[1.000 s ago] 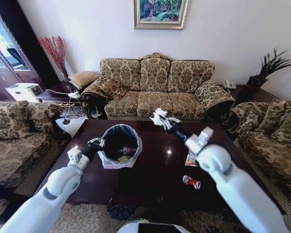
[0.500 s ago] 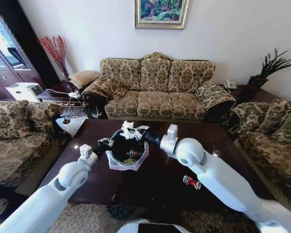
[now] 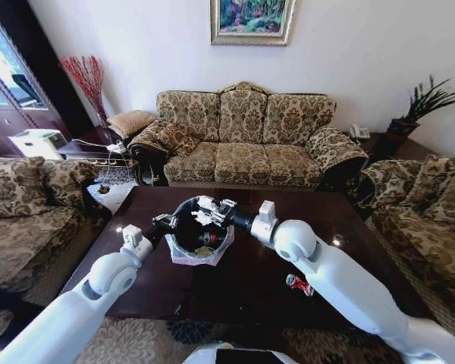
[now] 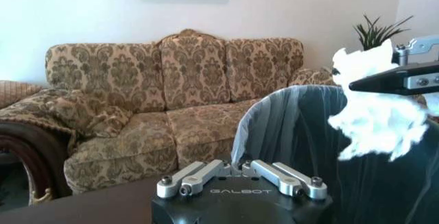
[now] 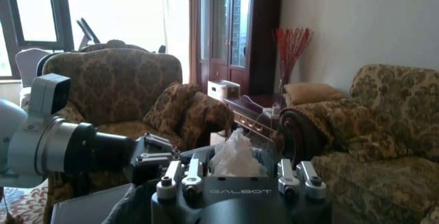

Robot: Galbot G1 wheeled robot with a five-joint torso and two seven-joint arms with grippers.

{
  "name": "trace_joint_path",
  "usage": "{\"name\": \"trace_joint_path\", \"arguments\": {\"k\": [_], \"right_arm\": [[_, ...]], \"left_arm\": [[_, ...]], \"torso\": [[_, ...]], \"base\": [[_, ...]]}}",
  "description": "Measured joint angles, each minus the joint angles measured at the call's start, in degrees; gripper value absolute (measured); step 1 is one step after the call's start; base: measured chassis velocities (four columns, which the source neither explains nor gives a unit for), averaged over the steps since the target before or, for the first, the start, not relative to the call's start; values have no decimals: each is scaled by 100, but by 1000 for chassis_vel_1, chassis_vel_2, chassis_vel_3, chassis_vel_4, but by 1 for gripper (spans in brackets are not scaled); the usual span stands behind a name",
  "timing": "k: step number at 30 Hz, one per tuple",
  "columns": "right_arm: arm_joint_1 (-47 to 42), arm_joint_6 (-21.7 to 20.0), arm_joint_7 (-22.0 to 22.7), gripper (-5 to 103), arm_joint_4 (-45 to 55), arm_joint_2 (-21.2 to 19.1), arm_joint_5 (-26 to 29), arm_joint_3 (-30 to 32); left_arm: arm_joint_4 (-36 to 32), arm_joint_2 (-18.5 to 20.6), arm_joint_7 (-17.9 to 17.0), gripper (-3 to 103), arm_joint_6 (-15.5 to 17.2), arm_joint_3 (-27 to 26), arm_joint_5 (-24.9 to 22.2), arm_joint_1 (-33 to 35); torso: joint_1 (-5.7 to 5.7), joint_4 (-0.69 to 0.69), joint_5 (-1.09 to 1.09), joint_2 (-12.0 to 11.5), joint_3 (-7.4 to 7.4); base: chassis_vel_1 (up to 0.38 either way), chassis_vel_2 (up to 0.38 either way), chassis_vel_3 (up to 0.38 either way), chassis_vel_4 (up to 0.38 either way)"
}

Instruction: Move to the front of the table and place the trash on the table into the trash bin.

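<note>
The trash bin [image 3: 183, 254], black with a whitish bag, stands on the dark table [image 3: 250, 265] left of centre. My left gripper [image 3: 164, 222] is shut on its near-left rim; in the left wrist view the left gripper [image 4: 240, 175] pinches the bag edge of the bin [image 4: 295, 126]. My right gripper [image 3: 207, 212] hovers over the bin's opening, opening to let go of a crumpled white paper [image 3: 205, 218]. That paper [image 4: 373, 116] hangs under a dark finger and sits between the fingers of the right gripper [image 5: 237, 175]. A bottle with a red cap [image 3: 205, 250] lies inside the bin.
A crushed red can [image 3: 298, 284] lies on the table's front right, under my right arm. Patterned sofas ring the table: one behind [image 3: 243, 136], one left [image 3: 23, 212], one right [image 3: 432, 220]. A side table with cables [image 3: 110, 148] stands at the back left.
My right gripper has carried the white paper leftward from the table's far middle to above the bin and lowered it slightly. The left gripper has kept hold of the bin, shifting it slightly right.
</note>
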Motion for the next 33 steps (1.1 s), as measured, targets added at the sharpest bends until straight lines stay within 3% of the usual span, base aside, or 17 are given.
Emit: {"name": "trace_joint_path", "arguments": {"k": [2, 3, 6, 8, 10, 14, 25, 28, 33], "right_arm": [[-4, 4, 2, 53, -2, 5, 0, -1], [-5, 10, 11, 63, -4, 14, -1, -11], [0, 20, 48, 70, -14, 27, -1, -43], [18, 28, 75, 81, -24, 45, -1, -59], [23, 29, 88, 81, -24, 52, 1, -62], [37, 30, 205, 99, 16, 60, 46, -82], [-15, 89, 412, 100, 76, 87, 89, 119], [-91, 166, 618, 100, 161, 62, 133, 315], [-677, 287, 1101, 100, 420, -308, 156, 866]], "left_arm": [[-6, -15, 0, 2, 2, -3, 4, 14], [-25, -36, 0, 2, 2, -13, 12, 35], [-51, -51, 1, 2, 2, -31, 21, 54], [-71, -57, 2, 2, 2, -52, 28, 65], [-82, -58, 2, 2, 2, -62, 28, 69], [-138, -59, 8, 2, 2, -112, 38, 103], [-173, -115, 14, 2, 4, -175, 188, 167], [-121, -149, 14, 2, -1, -295, 258, 190], [-60, -244, -69, 2, -34, -547, 393, 279]], "torso": [[0, 0, 0, 0, 0], [0, 0, 0, 0, 0], [0, 0, 0, 0, 0], [0, 0, 0, 0, 0], [0, 1, 0, 0, 0], [0, 1, 0, 0, 0], [0, 0, 0, 0, 0], [0, 1, 0, 0, 0], [0, 1, 1, 0, 0]], "base": [[0, 0, 0, 0], [0, 0, 0, 0], [0, 0, 0, 0], [0, 0, 0, 0], [0, 0, 0, 0], [0, 0, 0, 0], [0, 0, 0, 0], [0, 0, 0, 0], [0, 0, 0, 0]]}}
